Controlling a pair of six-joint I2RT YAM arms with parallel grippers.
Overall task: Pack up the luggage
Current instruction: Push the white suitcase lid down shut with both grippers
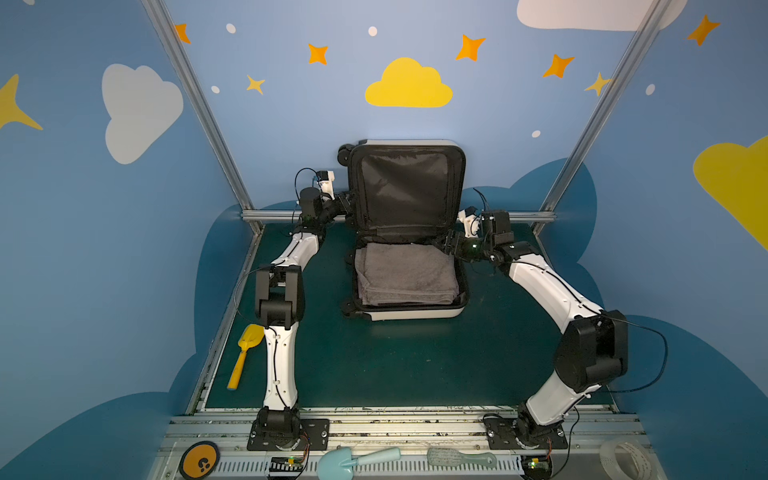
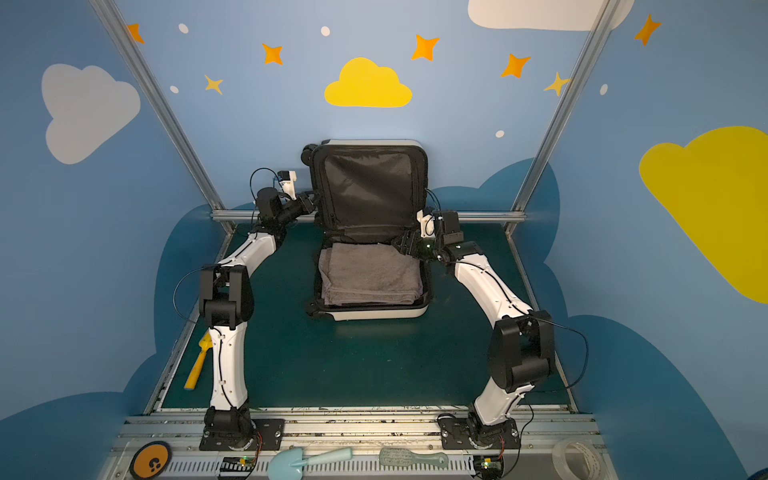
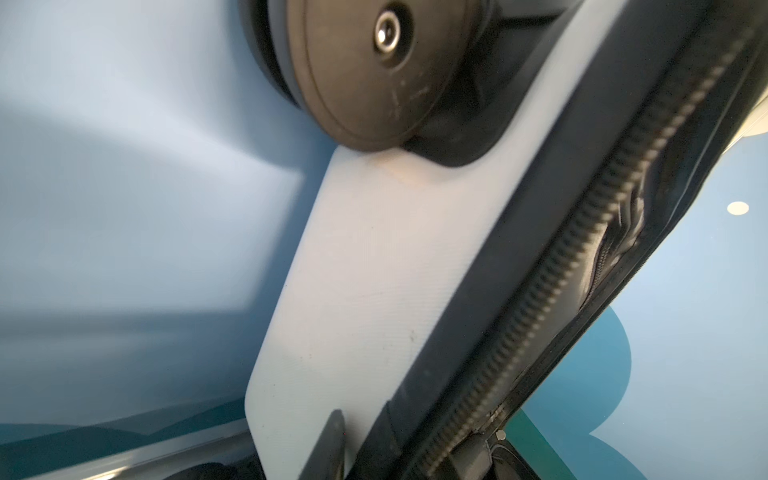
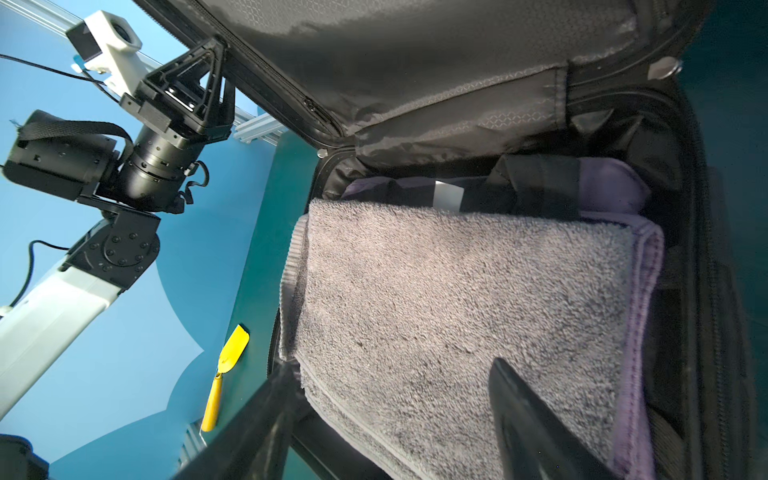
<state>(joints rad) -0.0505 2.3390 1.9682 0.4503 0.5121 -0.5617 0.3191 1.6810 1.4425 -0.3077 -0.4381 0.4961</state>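
- A dark green counter point(image 1: 415, 365) is seen, bare over most of its near half.
- The luggage point(image 1: 419, 312) is laid open at the middle of the far edge, with its lid raised.
- A yellow toy shovel point(image 1: 246, 351) is laid along the left edge.

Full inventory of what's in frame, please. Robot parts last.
suitcase: 1, white with black lining, back centre of the table, open, lid upright
towel: 1, grey, folded in the suitcase's lower half
yellow shovel: 1, yellow, on the table by the left arm
blue shovel: 1, pale blue, front rail
brush: 1, pale green, front rail, right of the blue shovel
tape roll: 1, clear, front right corner
disc: 1, orange and black, front left corner
table: 1, dark green, centre
left fingers: black, at the lid's left edge
right fingers: black, open, over the towel
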